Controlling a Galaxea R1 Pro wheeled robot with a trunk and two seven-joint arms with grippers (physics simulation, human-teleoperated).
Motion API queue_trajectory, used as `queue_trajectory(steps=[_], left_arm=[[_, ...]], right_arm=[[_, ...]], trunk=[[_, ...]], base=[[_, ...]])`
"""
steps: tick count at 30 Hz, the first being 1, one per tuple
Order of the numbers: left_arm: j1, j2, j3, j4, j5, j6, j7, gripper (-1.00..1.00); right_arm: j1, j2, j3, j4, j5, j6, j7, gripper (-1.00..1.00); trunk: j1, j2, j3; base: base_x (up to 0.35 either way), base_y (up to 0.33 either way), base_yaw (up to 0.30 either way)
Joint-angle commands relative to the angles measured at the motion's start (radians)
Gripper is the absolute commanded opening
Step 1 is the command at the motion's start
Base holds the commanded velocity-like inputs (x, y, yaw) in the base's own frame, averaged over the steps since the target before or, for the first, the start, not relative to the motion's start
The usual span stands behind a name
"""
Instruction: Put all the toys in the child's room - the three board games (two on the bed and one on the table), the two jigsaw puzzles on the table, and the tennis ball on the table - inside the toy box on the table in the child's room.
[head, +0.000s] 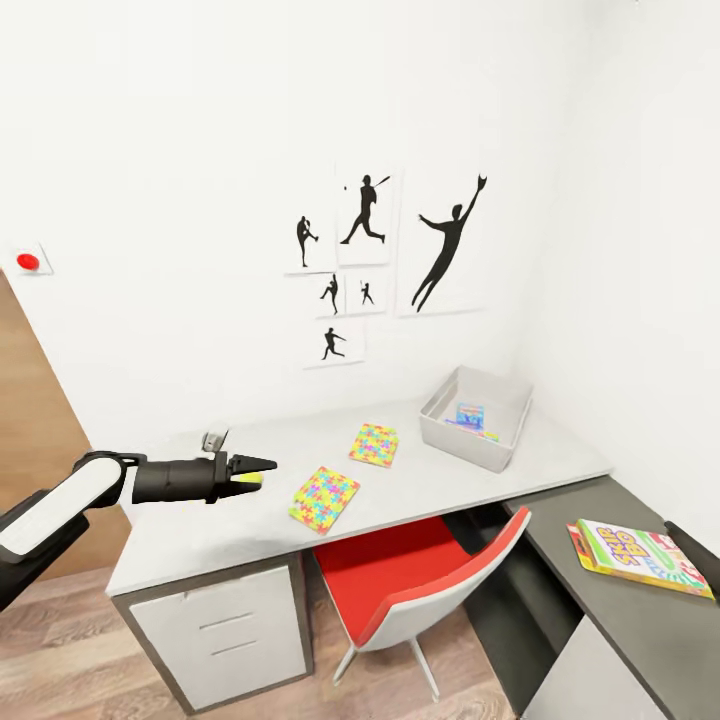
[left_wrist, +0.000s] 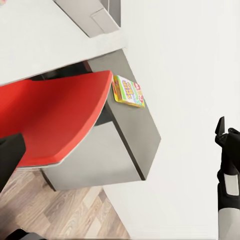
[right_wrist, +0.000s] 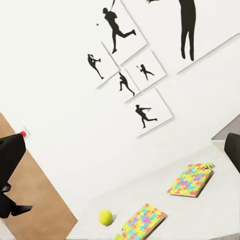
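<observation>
The grey toy box (head: 437, 425) stands at the far right of the table (head: 200, 535), with a blue board game (head: 470, 415) inside. Two jigsaw puzzles (head: 373, 445) (head: 324, 498) lie flat mid-table. The SKIP-BO board game (head: 640, 557) rests on the dark lower wing. The tennis ball (right_wrist: 105, 217) sits alone on the table; in the head view it (head: 249, 480) peeks out behind my left gripper (head: 262, 472), which hovers open and empty nearer the camera. My right gripper (left_wrist: 223, 132) is raised beside the wing, open. The bed is out of view.
A red chair (head: 420, 580) is tucked under the table between the white drawers (head: 225, 625) and the wing. A small grey object (head: 213, 440) sits on my left gripper. A brown door (head: 30, 420) is at the left.
</observation>
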Motion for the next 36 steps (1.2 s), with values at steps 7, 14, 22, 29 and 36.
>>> queue_trajectory(steps=[7,14,22,29,36], left_arm=[[-0.002,0.001,-0.002,0.001,-0.006,0.000,-0.009,1.00],[-0.002,0.001,-0.002,0.001,-0.006,-0.001,-0.009,1.00],[-0.002,0.001,-0.002,0.002,-0.007,-0.002,-0.009,1.00],[-0.002,0.001,-0.001,0.002,-0.007,-0.002,-0.009,1.00],[-0.002,0.001,-0.001,0.002,-0.007,-0.002,-0.009,1.00]], right_arm=[[-0.001,0.000,-0.001,0.000,0.000,0.011,0.003,1.00],[-0.001,0.000,-0.001,0.000,0.000,0.012,0.003,1.00],[-0.001,0.001,0.000,0.000,0.000,0.013,0.003,1.00],[-0.001,0.003,0.000,-0.003,0.000,0.009,0.003,1.00],[-0.001,0.003,-0.001,-0.004,0.000,0.008,0.003,1.00]], trunk=[[0.000,-0.003,-0.002],[0.000,-0.003,-0.002],[0.000,-0.003,-0.002],[0.000,-0.003,0.000],[0.000,-0.003,0.010]], base=[[-0.116,0.081,0.007],[-0.006,0.004,0.000],[0.000,0.000,0.000],[0.000,0.000,0.025],[0.000,0.007,0.120]])
